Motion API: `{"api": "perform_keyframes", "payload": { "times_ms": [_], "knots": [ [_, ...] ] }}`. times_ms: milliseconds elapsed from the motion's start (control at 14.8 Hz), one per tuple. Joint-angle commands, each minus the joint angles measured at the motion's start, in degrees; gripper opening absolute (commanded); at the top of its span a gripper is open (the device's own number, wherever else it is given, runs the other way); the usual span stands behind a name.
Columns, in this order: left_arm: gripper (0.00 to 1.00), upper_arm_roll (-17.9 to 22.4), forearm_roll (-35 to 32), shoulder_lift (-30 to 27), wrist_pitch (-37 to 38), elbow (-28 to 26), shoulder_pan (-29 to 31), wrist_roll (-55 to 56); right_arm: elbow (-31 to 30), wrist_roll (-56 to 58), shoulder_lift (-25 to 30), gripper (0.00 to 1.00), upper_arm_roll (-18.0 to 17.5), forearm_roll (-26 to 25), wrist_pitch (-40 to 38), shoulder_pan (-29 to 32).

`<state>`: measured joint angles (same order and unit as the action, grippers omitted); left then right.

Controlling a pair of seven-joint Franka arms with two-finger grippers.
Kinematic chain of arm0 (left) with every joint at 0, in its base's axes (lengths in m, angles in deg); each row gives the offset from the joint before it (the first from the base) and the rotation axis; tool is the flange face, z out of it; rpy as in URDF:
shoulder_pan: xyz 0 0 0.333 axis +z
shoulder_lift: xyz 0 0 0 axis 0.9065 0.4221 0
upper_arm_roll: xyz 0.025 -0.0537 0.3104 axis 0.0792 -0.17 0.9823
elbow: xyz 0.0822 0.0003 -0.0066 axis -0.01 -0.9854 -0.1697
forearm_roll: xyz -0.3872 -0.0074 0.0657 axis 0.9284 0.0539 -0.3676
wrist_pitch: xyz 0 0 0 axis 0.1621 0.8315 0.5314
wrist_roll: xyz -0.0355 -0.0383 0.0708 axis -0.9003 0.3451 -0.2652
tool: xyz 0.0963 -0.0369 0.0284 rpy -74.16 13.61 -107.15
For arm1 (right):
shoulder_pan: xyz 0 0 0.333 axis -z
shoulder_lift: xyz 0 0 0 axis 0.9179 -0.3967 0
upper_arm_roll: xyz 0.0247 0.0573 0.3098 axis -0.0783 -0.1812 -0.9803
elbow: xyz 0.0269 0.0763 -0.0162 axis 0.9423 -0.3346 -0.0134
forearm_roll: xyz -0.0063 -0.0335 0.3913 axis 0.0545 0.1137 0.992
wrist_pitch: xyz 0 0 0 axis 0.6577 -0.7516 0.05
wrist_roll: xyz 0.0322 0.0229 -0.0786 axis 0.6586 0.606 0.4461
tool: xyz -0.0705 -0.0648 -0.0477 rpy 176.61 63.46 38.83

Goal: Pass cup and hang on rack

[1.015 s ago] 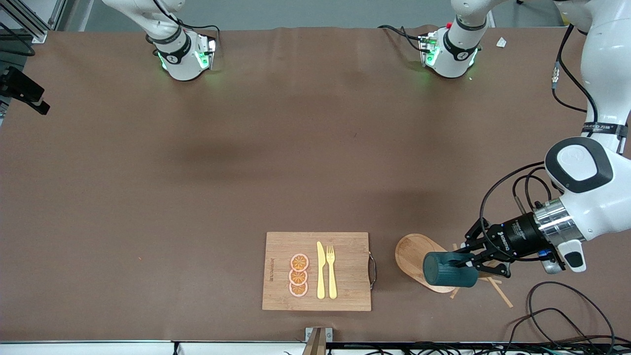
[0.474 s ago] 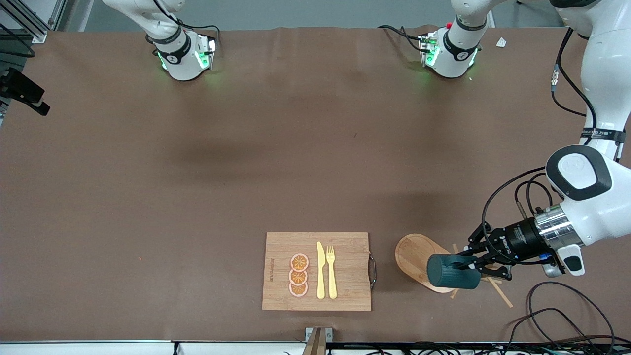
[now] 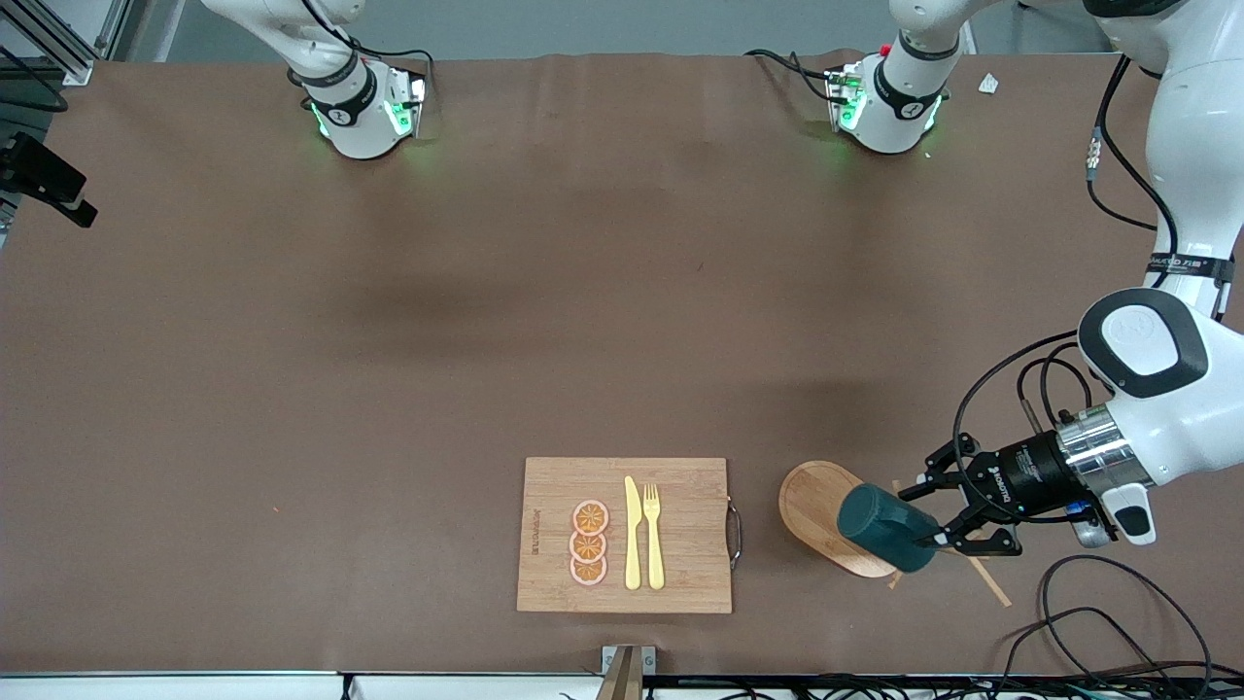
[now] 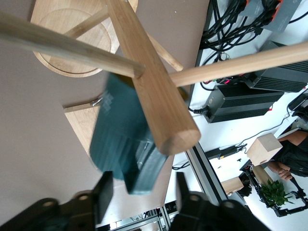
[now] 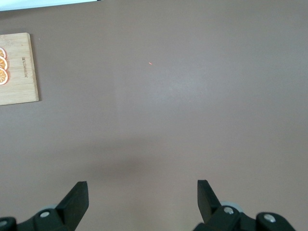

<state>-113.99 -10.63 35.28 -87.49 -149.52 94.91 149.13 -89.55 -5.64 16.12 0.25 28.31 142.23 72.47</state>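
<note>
Teal cup (image 3: 882,527) hangs on the wooden rack (image 3: 826,513); left gripper (image 3: 941,512) parted around it, right gripper (image 5: 142,193) spread wide, waiting.

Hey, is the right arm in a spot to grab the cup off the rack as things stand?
Probably not. The cup hangs at the rack at the left arm's end, with the left claw open right beside it. The right claw is open over bare table.

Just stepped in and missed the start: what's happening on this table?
The left gripper is at the rack, its fingers open beside the cup, which hangs tilted against the rack's pegs. The right gripper waits open above bare table. A cutting board lies beside the rack.
</note>
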Motion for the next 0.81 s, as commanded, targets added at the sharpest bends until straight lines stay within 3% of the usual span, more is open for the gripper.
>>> {"api": "perform_keyframes", "payload": {
  "times_ms": [0, 135, 338, 744],
  "knots": [
    [1.00, -0.25, 0.63, -3.09, 0.15, 0.23, -0.17, -1.10, 1.11, -0.79, -0.43, 1.00, 0.05, 0.29, -0.68, -0.13],
    [1.00, -0.51, -2.25, -6.78, 1.37, 0.23, -0.35, -1.19, 1.11, -0.79, -0.42, 1.00, 0.13, 0.20, -0.68, -0.04],
    [1.00, -3.58, -12.43, -11.18, 10.31, 0.32, 0.18, -6.35, 1.02, -0.70, -0.43, 1.00, 0.14, 0.03, -0.77, -0.13],
    [1.00, -4.38, -26.86, -21.73, 27.81, 0.32, 0.18, -32.08, 1.81, -0.97, -0.34, 1.00, 0.14, 0.02, -0.59, 0.05]
  ]
}}
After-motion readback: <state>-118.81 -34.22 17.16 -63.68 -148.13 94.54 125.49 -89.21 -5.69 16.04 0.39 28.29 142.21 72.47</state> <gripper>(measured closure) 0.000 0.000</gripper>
